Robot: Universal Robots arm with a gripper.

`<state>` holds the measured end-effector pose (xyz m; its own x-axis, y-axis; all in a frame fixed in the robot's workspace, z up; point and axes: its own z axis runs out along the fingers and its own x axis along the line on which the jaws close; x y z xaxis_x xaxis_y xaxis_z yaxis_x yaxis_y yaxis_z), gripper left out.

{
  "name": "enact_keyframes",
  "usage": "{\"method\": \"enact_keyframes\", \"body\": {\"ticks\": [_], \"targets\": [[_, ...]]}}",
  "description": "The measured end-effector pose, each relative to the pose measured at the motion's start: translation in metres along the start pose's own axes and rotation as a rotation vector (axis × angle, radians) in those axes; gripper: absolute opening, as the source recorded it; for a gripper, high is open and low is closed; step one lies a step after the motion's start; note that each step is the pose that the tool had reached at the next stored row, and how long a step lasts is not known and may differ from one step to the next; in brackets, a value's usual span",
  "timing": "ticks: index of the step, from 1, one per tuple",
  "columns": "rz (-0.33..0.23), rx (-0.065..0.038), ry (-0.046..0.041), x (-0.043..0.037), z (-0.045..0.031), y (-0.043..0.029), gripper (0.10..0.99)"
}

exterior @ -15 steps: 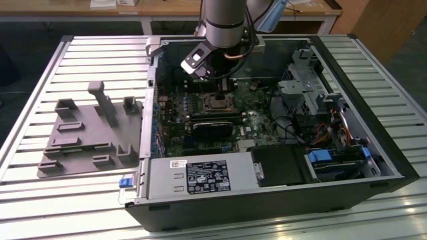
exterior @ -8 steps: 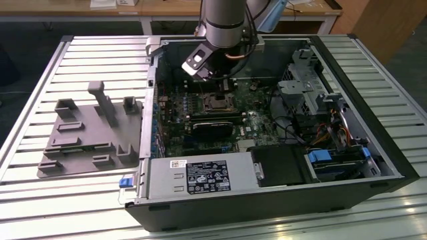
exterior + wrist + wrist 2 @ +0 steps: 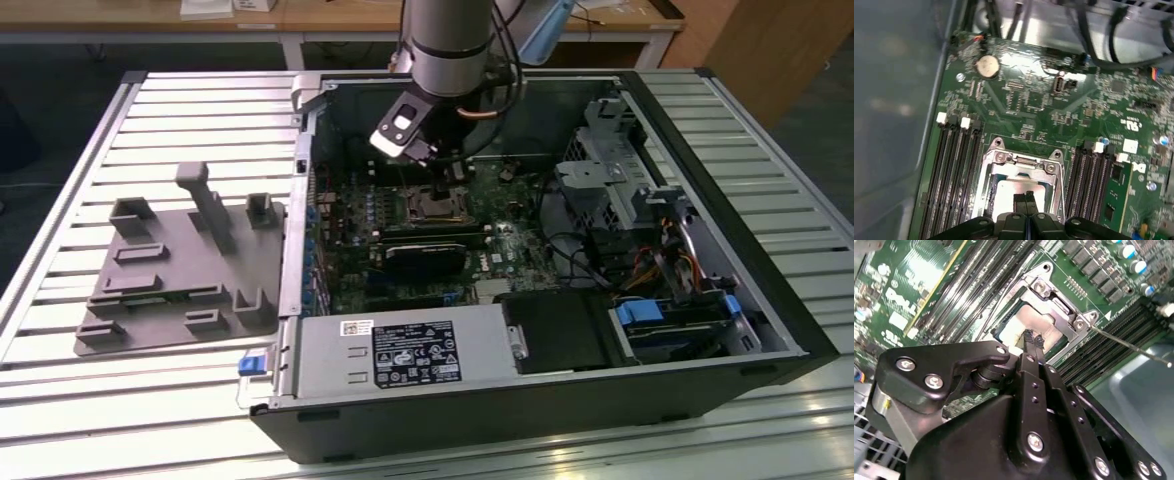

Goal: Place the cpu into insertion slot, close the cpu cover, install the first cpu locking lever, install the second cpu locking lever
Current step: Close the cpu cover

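The cpu (image 3: 1036, 322) lies in the insertion slot (image 3: 430, 207) on the green motherboard, its dull silver top showing through the window of the cpu cover (image 3: 1059, 307). The silvery cover (image 3: 1021, 167) lies flat over the chip (image 3: 1011, 192). My gripper (image 3: 1033, 339) hangs just above the cpu, black fingers pressed together with nothing between them; its shut tips (image 3: 1026, 196) point at the chip's middle. A thin metal locking lever (image 3: 1129, 346) sticks out from one corner of the socket, raised off the board. In the exterior view the gripper (image 3: 443, 168) stands inside the case over the socket.
Long black memory slots (image 3: 956, 170) flank the socket on both sides. The open computer case (image 3: 534, 420) rests on a slatted metal table, with a black block (image 3: 427, 258) near the socket, cables and drive bays (image 3: 641, 200) on the exterior view's right, and a grey fixture (image 3: 174, 270) on its left.
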<state>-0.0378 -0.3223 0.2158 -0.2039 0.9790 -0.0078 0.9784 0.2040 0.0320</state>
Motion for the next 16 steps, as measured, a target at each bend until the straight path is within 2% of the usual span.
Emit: {"method": "enact_keyframes", "body": {"ticks": [16], "targets": [[-0.297, -0.002, 0.0095, 0.0, 0.0016, 0.0, 0.102]]}}
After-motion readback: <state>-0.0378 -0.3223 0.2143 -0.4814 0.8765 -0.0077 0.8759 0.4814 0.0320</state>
